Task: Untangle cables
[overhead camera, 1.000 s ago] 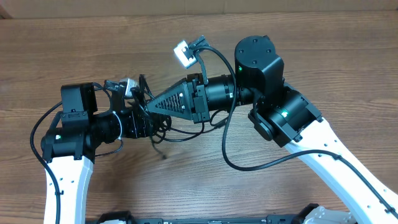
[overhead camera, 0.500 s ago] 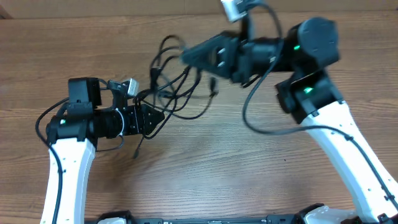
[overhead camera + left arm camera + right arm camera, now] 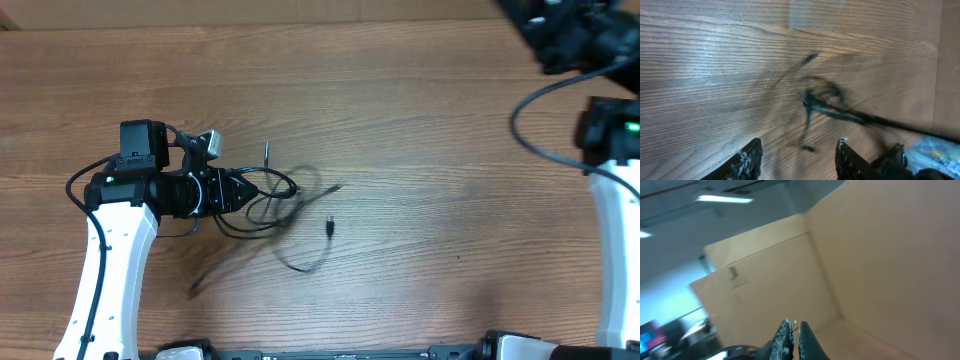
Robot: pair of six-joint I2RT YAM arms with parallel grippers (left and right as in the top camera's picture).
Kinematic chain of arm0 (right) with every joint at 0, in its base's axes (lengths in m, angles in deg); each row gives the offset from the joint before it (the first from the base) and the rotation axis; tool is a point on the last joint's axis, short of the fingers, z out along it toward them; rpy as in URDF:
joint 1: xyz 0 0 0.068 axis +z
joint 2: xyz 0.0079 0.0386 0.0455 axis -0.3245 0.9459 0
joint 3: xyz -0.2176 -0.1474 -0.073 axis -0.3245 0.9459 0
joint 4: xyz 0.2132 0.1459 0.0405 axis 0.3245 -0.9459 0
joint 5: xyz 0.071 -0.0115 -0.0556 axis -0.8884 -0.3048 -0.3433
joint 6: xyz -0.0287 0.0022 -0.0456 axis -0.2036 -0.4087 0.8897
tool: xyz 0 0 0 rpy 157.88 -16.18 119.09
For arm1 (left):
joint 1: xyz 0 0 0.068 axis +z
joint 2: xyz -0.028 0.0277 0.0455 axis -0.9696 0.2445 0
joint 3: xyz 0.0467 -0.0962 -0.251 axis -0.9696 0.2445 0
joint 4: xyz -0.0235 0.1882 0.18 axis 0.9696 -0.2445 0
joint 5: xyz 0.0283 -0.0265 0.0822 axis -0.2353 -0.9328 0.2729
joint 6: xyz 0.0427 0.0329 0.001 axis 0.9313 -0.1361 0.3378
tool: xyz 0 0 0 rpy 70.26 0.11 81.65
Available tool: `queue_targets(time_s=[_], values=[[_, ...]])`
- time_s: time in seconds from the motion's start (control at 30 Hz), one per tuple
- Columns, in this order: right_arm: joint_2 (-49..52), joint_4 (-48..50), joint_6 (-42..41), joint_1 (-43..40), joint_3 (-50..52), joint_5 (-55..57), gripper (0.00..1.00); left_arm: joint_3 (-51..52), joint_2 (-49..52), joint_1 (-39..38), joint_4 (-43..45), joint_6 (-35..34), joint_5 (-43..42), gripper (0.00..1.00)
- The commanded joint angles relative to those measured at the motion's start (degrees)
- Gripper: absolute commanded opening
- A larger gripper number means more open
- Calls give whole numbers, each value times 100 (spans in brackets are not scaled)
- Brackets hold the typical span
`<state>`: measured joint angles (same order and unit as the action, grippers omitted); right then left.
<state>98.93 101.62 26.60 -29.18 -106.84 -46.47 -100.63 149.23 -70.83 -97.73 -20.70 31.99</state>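
Cables (image 3: 283, 205), thin black flexible cords with small plug ends: loose, blurred loops over your brown wood-grain table (image 3: 420, 120), at the left gripper (image 3: 248, 190) tip. Left jaws apart, nothing seen between them. Right gripper (image 3: 792, 332) pinched together. Since earlier, the right arm (image 3: 608, 215) has swung off top-right and the bundle is down.

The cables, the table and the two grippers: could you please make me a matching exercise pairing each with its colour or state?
1. cables
2. left gripper
3. right gripper
4. table

A. shut, facing a beige wall
B. brown wood grain
C. open, over the table
D. black, looped

Pairs: 1-D, 2-C, 3-A, 4-B
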Motion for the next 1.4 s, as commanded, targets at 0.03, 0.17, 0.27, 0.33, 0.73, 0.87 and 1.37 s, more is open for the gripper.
queue_targets(time_s=[0.03,0.17,0.27,0.33,0.73,0.87,1.37], values=[[-98,-140,-46,-372,-146,-612,29,-2,-11,22,31,144,-240,41],[-96,-643,72,-348,-146,-1224,69,-2,-15,22,164,144,-931,36],[-96,-1056,503,-321,-146,-1665,70,-7,-17,20,238,149,-1611,31],[-92,-1349,820,-321,-146,-1971,70,-17,-17,20,286,192,-2057,28],[-11,-2190,2258,-122,-101,-2295,64,-1296,-20,20,332,243,-2968,29],[188,-2704,2238,-50,-101,-981,63,-2006,-20,15,280,61,-2968,29],[345,-6666,3930,1794,-105,5576,100,-3620,-17,-463,286,-520,-800,26]])
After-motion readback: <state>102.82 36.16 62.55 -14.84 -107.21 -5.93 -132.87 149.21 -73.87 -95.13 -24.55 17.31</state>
